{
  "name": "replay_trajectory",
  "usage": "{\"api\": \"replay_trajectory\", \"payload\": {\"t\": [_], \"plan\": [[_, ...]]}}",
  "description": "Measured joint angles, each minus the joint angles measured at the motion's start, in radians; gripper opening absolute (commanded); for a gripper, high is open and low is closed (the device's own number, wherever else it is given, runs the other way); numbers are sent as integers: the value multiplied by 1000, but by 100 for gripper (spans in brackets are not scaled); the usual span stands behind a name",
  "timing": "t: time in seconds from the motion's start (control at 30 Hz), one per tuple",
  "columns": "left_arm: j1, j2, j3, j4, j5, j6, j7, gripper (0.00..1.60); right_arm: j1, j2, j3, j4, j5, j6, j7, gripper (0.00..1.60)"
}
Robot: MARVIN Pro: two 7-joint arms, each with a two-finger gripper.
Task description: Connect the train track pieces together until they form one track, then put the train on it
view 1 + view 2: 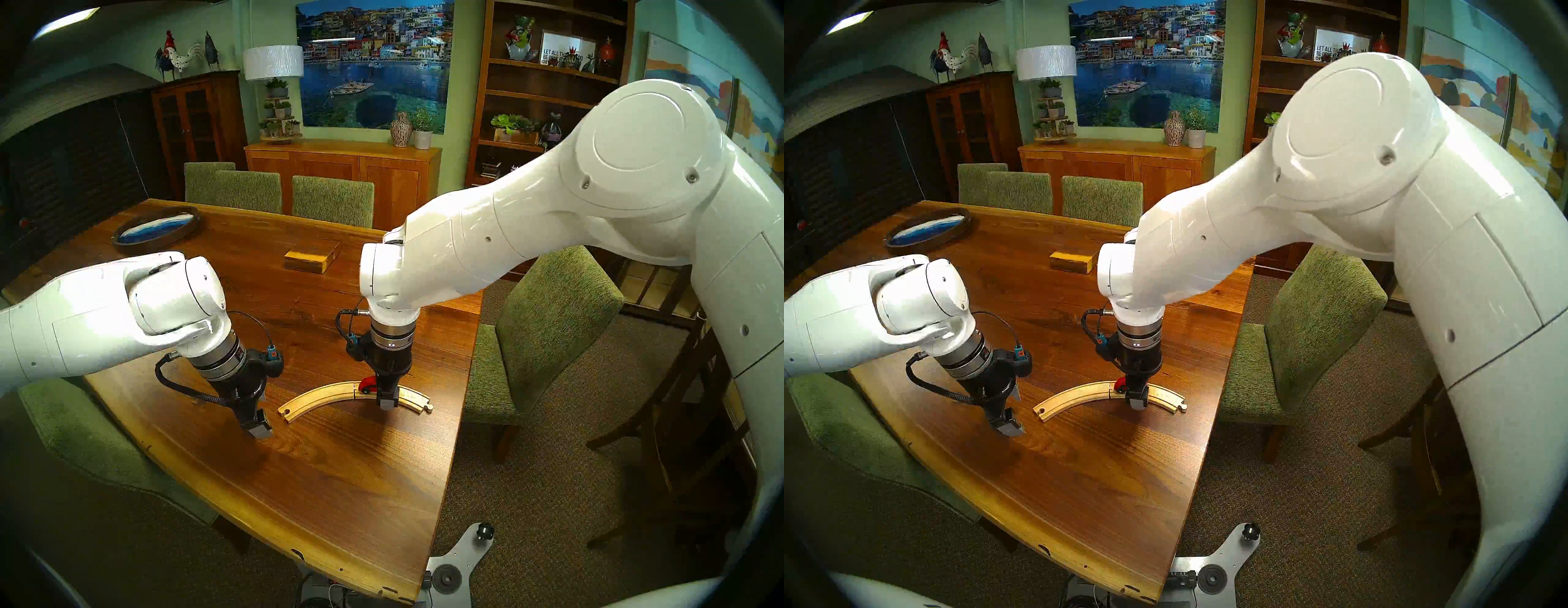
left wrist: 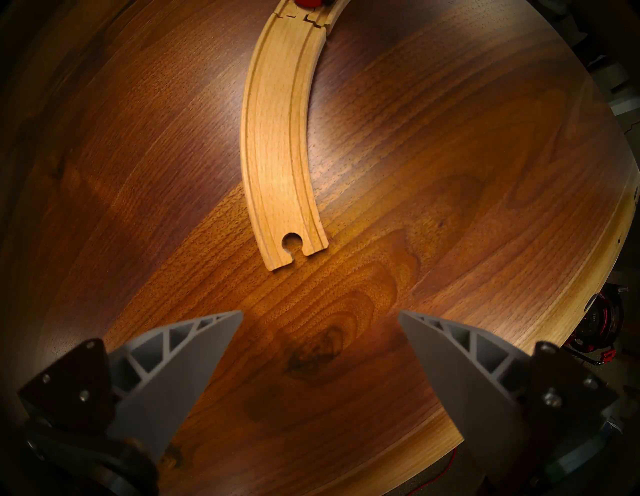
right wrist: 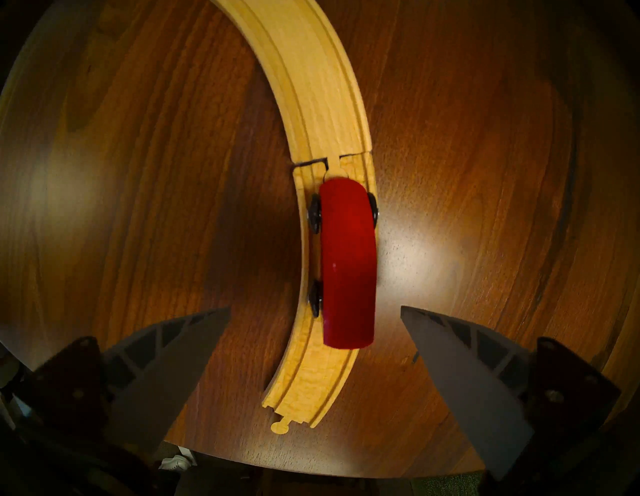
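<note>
The two train track pieces are joined into one pale wooden track [image 1: 314, 397] [image 1: 1072, 395], an arc on the table with a seam at its middle. The red train [image 1: 368, 385] [image 3: 348, 263] sits on the right piece just past the seam, its dark wheels along the grooves. My right gripper [image 1: 388, 401] [image 3: 315, 307] hangs open straight over the train, one finger on each side and neither touching it. My left gripper [image 1: 259, 429] [image 2: 320, 313] is open and empty, low over bare table just short of the hole end of the left track piece [image 2: 280, 138].
A yellowish wooden block [image 1: 309, 257] lies further back on the table [image 1: 339, 488], and an oval tray [image 1: 157, 229] sits at the far left. Green chairs [image 1: 547, 331] surround the table. The track's peg end is close to the table's right edge.
</note>
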Motion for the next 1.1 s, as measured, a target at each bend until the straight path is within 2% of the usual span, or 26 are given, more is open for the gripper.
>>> {"api": "replay_trajectory", "payload": {"t": [0.07,0.1,0.2,0.23,0.27,0.47,0.5,0.53,0.57,1.1], "plan": [[0,0,0,0,0,0,0,160,4,7,-1,-7,4,1,-4,146],[0,0,0,0,0,0,0,160,7,12,-2,-13,6,2,-7,134],[0,0,0,0,0,0,0,160,15,24,-2,-26,12,3,-16,115],[0,0,0,0,0,0,0,160,18,27,-3,-29,14,3,-18,94],[0,0,0,0,0,0,0,160,20,30,-3,-31,16,3,-21,81],[0,0,0,0,0,0,0,160,21,43,-5,-21,22,-2,-31,43],[0,0,0,0,0,0,0,160,21,45,-6,-17,23,-5,-32,28],[0,0,0,0,0,0,0,160,20,46,-7,-13,23,-8,-33,19],[0,0,0,0,0,0,0,160,18,46,-8,-9,23,-11,-33,0],[0,0,0,0,0,0,0,160,-2,40,-14,32,7,-32,2,0]]}}
